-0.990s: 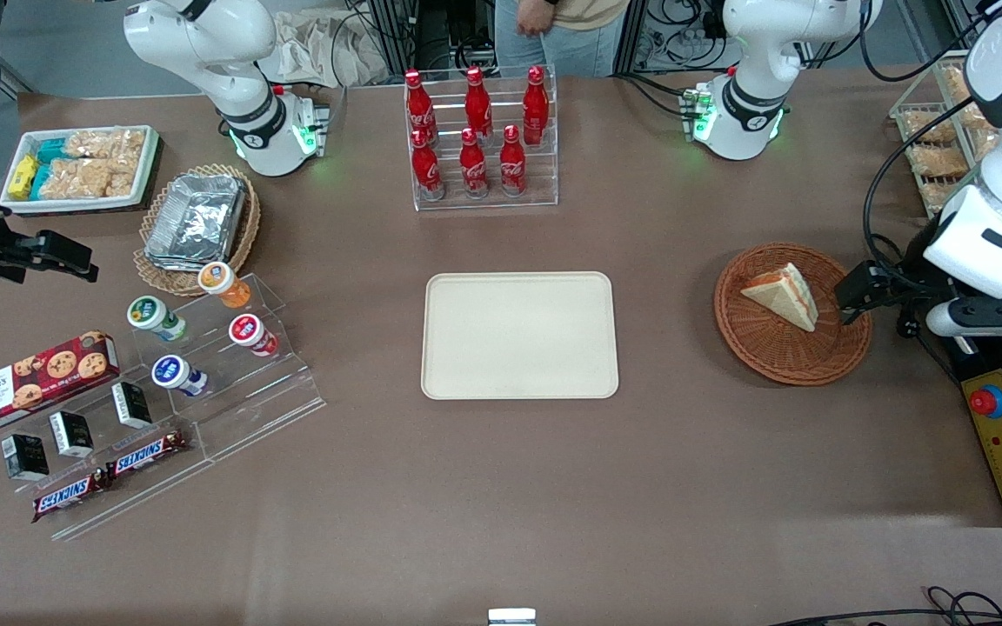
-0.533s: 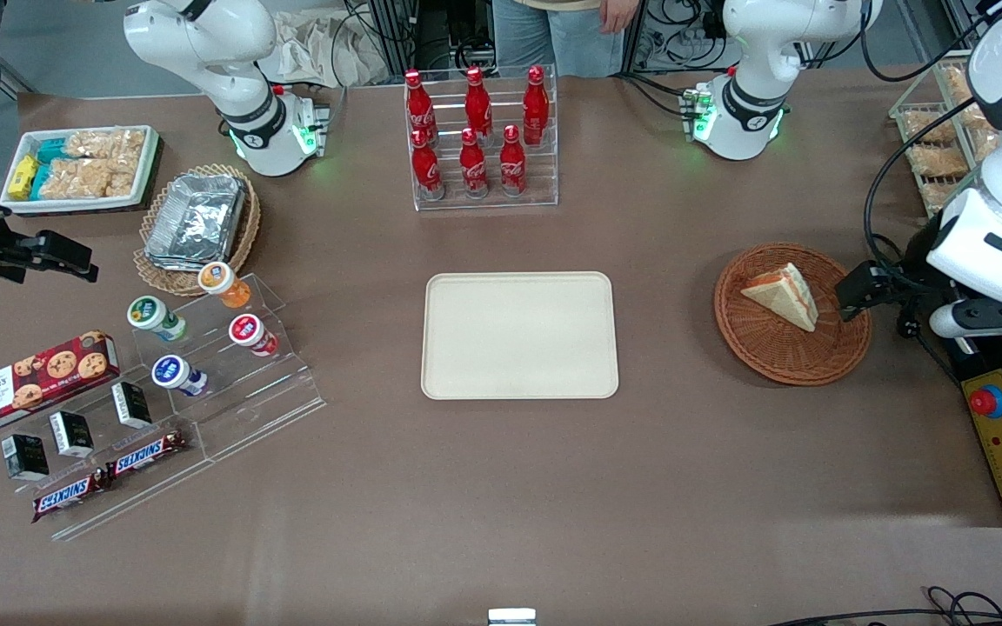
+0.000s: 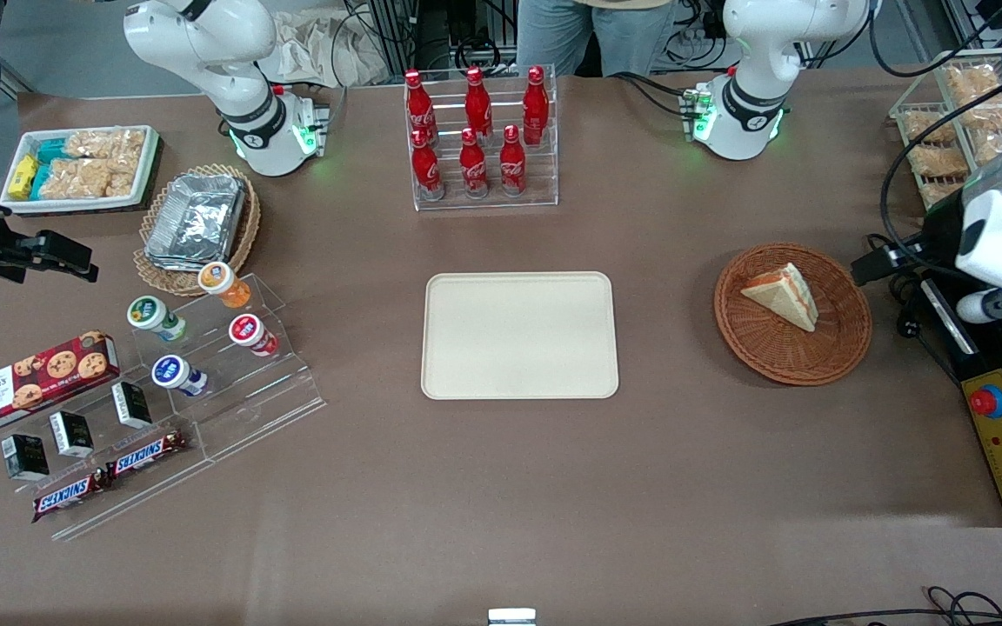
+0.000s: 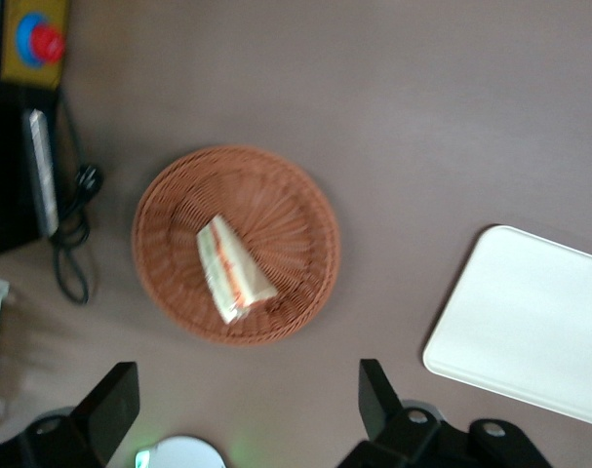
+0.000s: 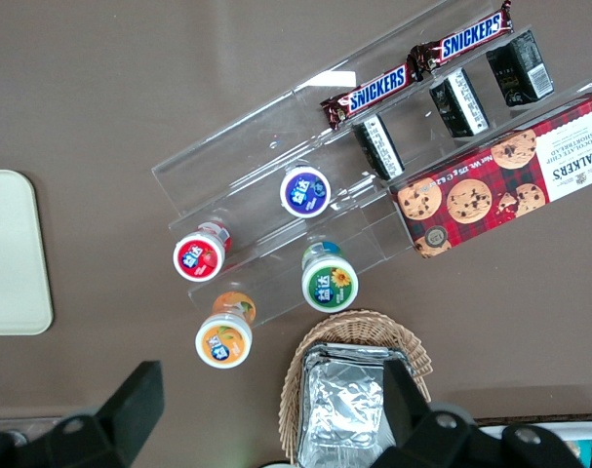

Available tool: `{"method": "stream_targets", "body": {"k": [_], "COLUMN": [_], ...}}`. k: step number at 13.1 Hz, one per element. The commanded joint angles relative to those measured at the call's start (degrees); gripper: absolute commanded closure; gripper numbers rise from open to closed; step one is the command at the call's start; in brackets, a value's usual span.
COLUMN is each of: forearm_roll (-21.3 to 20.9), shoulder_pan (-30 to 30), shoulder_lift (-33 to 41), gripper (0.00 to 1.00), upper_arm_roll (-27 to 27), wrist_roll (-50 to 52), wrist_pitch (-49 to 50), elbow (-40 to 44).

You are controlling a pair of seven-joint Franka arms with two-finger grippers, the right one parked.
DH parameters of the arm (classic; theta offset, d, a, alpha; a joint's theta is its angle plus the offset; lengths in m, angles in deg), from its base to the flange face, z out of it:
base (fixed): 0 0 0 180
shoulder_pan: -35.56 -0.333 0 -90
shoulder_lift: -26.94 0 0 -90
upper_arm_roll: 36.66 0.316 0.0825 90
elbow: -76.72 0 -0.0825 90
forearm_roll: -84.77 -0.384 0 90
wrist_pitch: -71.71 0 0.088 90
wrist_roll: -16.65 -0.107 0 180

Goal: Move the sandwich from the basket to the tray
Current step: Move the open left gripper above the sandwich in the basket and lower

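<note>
Front view: the triangular white-bread sandwich point(image 3: 783, 296), with orange-red filling at its cut edge, lies in the round orange-brown wicker basket point(image 3: 771, 356). The left arm's black two-finger gripper point(image 3: 871, 265) hovers just outside the basket's rim, toward the working arm's end of the table. The flat cream rectangular tray point(image 3: 519, 336) sits well apart from the basket, toward the parked arm's end.

Left wrist view: the gripper's fingers point(image 4: 112, 405) stand spread wide, holding nothing, high above the table. The sandwich point(image 4: 231, 270) lies off-centre in the basket point(image 4: 300, 205), its long axis roughly crosswise to the finger gap. The tray point(image 4: 530, 322) lies beside the basket.
</note>
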Motion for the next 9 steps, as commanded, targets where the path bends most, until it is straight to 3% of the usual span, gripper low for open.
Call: {"method": "stream_targets", "body": {"k": [1, 4, 9], "forearm_roll": [0.0, 0.0, 0.3], "shoulder_pan": [-1.1, -1.9, -2.0], "shoulder_lift": [8.2, 13.9, 14.1], "gripper": [0.0, 0.0, 0.0], "upper_arm_roll": [-0.2, -0.2, -0.2], "wrist_roll": [6.0, 14.5, 22.2], "wrist_pitch": [-4.6, -14.7, -27.7], "elbow": [-12.7, -27.0, -39.7]}}
